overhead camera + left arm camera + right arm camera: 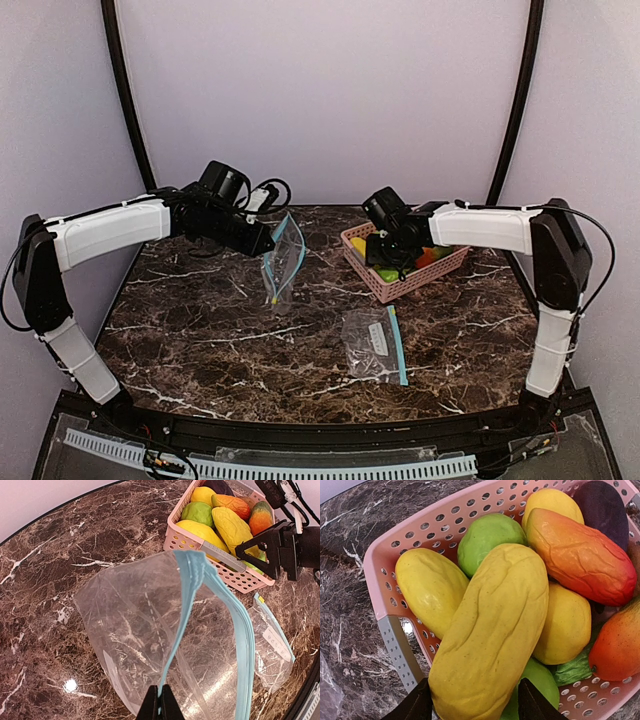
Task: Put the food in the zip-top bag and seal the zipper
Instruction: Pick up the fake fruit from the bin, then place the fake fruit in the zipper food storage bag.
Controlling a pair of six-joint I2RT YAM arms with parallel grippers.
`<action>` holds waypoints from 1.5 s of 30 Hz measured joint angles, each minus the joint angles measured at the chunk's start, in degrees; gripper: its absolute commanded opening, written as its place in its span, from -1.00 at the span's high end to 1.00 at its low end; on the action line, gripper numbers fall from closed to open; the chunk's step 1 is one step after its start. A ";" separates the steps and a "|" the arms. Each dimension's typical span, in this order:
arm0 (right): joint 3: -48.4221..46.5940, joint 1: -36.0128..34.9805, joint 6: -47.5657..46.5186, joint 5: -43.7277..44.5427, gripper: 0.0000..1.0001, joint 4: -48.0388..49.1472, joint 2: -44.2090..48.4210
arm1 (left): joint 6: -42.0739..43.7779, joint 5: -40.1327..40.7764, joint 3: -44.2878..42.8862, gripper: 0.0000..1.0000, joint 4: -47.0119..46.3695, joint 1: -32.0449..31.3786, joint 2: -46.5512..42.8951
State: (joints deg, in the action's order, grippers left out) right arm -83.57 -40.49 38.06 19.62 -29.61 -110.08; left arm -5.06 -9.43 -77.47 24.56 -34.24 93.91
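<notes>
Overhead, dark white-veined marble table [200, 330] between pale walls [330, 90]; left tool [160, 706] pinching zip-top bag [150, 635], right tool [475, 705] astride yellow fruit [490, 640].

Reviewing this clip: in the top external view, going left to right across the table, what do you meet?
Left gripper → held zip-top bag → second bag lying flat → right gripper over the pink basket of toy food.

Clear, crinkled plastic zip-top bag [150, 630]; perforated pink plastic basket [395, 560]; wrinkled, matt-skinned food [495, 630] — glossy marble-look table [200, 330].
</notes>
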 measured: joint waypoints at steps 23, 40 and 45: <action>2.84 0.00 -2.01 2.05 0.58 0.37 4.83 | 0.35 0.02 0.28 0.99 -0.35 0.00 0.00; 10.86 -6.29 -10.64 -33.03 0.59 1.99 28.50 | -1.03 -2.73 1.60 0.99 -2.10 0.00 -0.02; 10.69 -9.97 -9.77 -44.70 0.59 3.04 27.98 | -1.46 -3.34 1.77 0.99 -2.21 0.00 -0.02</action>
State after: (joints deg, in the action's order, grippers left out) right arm -72.88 -50.46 28.29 -25.08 -26.57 -82.11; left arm -6.52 -12.78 -75.70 22.35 -34.24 93.89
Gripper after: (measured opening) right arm 0.389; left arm 0.006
